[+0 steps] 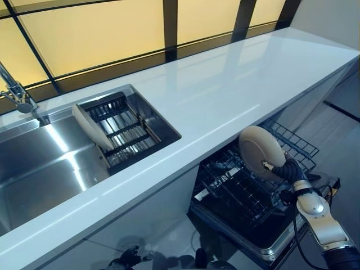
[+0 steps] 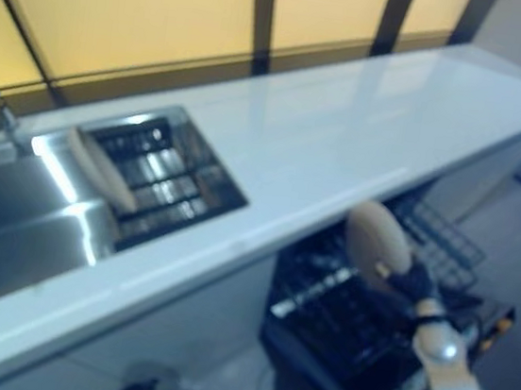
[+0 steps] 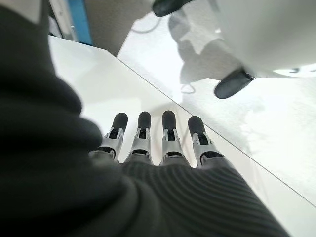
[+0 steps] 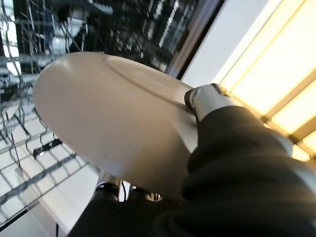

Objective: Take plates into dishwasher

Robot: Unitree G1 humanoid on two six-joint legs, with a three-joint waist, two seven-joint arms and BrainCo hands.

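two plates in view, one held, one racked. right hand (image 1: pixel 288 169) comes in from the lower right and pinches the held plate (image 1: pixel 261 152) at its near rim: thumb (image 4: pixel 205 101) curled over the top face, fingers under it, mostly hidden. the plate is tilted on edge, above the pulled-out dishwasher rack (image 1: pixel 247 191), not touching the wires as far as the head views show. the right wrist view shows the plate's pale face with the dark wire rack past it. left hand (image 3: pixel 158 148) shows at the bottom of both head views and in its own wrist view, fingers straight, side by side, holding nothing, over a pale surface.

farther back, the white table (image 1: pixel 225 90) runs across the scene above the open dishwasher. set into it at the left is the steel sink (image 1: pixel 39 169); a dark drying rack (image 1: pixel 121 132) sits in the sink's right part, and the second plate (image 1: pixel 90 128) stands on edge at the rack's left side. tap (image 1: pixel 17 93) at the far left edge. amber window panels (image 1: pixel 95 34) behind the table.
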